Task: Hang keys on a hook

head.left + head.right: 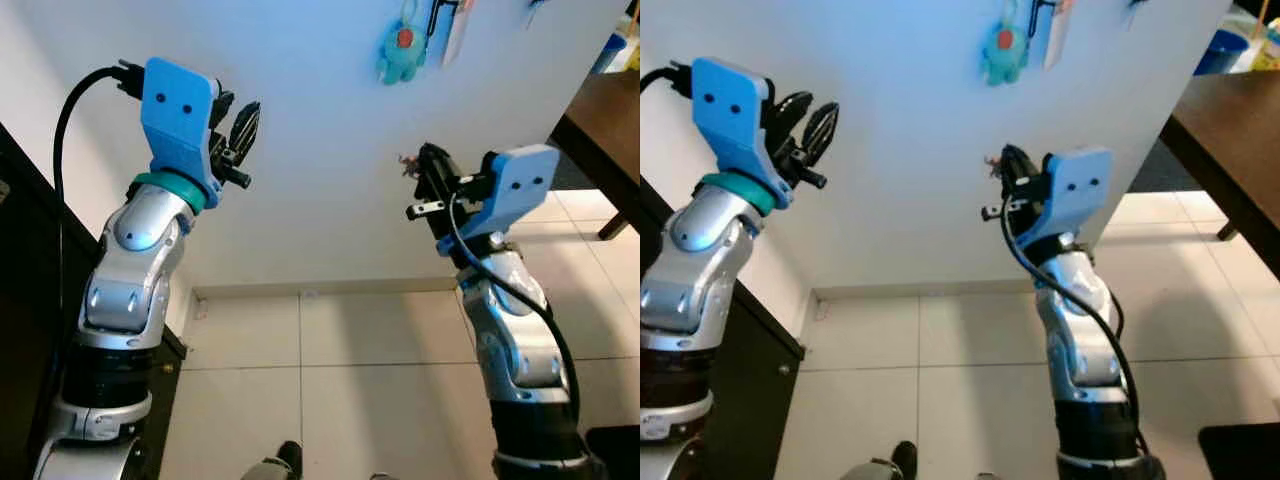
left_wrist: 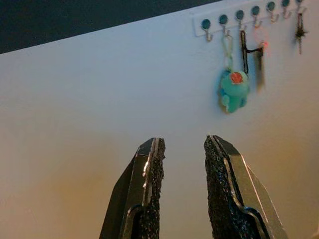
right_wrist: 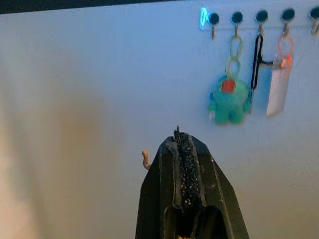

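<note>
- The right gripper (image 3: pixel 183 149) was up in front of the white wall (image 1: pixel 320 200), and its fingers were pressed together with no gap.
- A small pinkish bit (image 3: pixel 145 160) stuck out beside those fingers. I think it was part of the keys, but it was too small to be sure.
- In the head views a little bit of something poked out at the tip of the right gripper too, so the keys seemed to be pinched there.
- The row of hooks (image 3: pixel 249 18) was higher up on the wall, above the right gripper and a bit off to the side.
- A teal toy (image 3: pixel 228 99) hung from one hook. A black loop (image 3: pixel 257 55) and a pale tag (image 3: pixel 279 84) hung from the next ones.
- The end hook (image 3: pixel 213 21), the one nearest the right gripper's side, looked bare.
- So the keys would have to go up and a little across to reach a free hook.
- The left gripper (image 2: pixel 183 164) was also raised toward the wall, with its fingers apart and nothing between them.
- The right arm looked like the one for the job, since it seemed to hold the keys.
</note>
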